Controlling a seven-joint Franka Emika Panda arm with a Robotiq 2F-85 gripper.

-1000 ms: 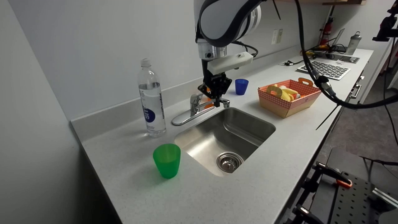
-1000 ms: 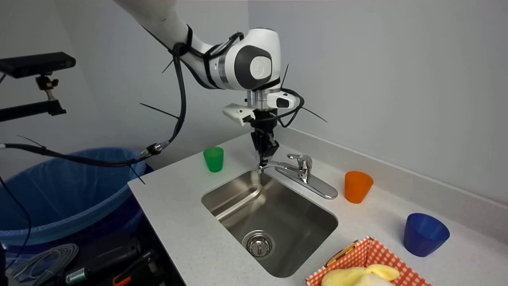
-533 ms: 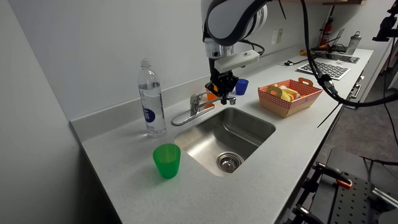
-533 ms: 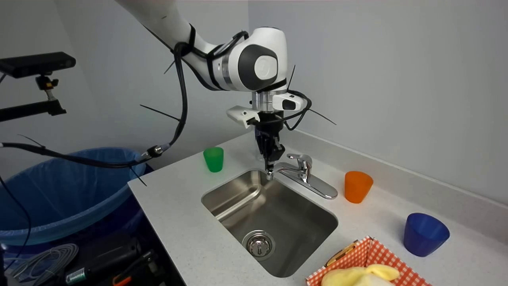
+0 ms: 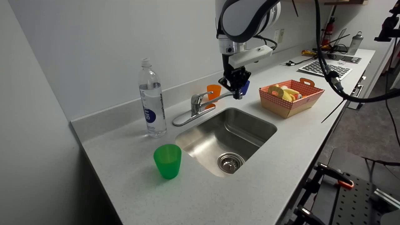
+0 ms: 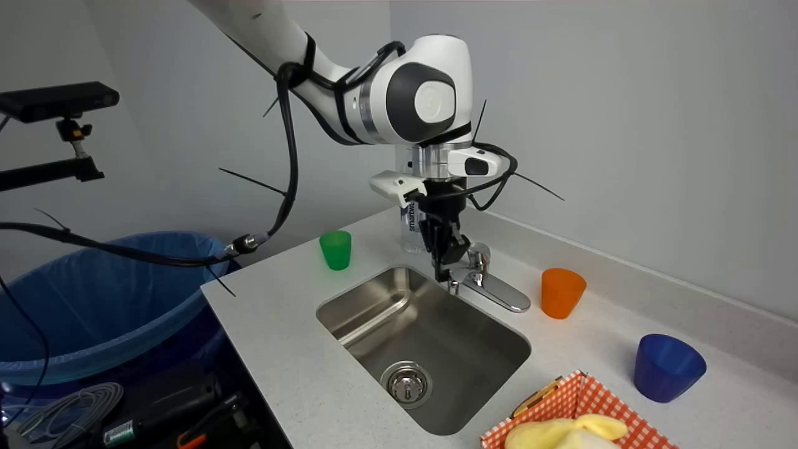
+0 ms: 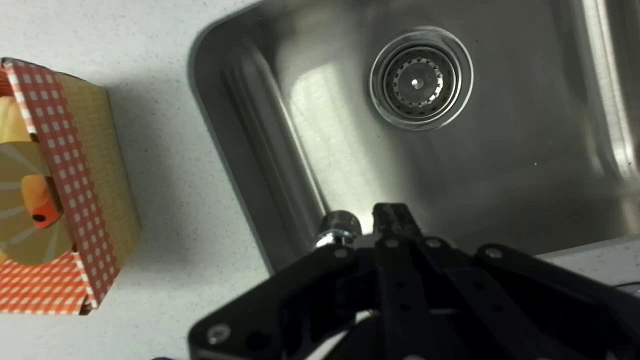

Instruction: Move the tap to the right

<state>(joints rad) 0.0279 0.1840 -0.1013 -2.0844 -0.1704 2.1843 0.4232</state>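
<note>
The chrome tap stands on its long base plate at the back of the sink, a short lever on top. In an exterior view its spout is partly hidden behind my gripper, but its base shows. My gripper, also in an exterior view, is low at the spout's outer end. In the wrist view the spout's tip sits just left of the fingertips. The fingers are together with nothing seen between them. They are beside the spout; exact contact is hidden.
The steel sink lies below. A clear bottle and green cup stand on the tap's other side. An orange cup, blue cup and checkered basket with toy food stand along the counter.
My gripper has moved right in both exterior views, and the tap's spout has swung right with it. The tap's base and the cups have stayed put.
</note>
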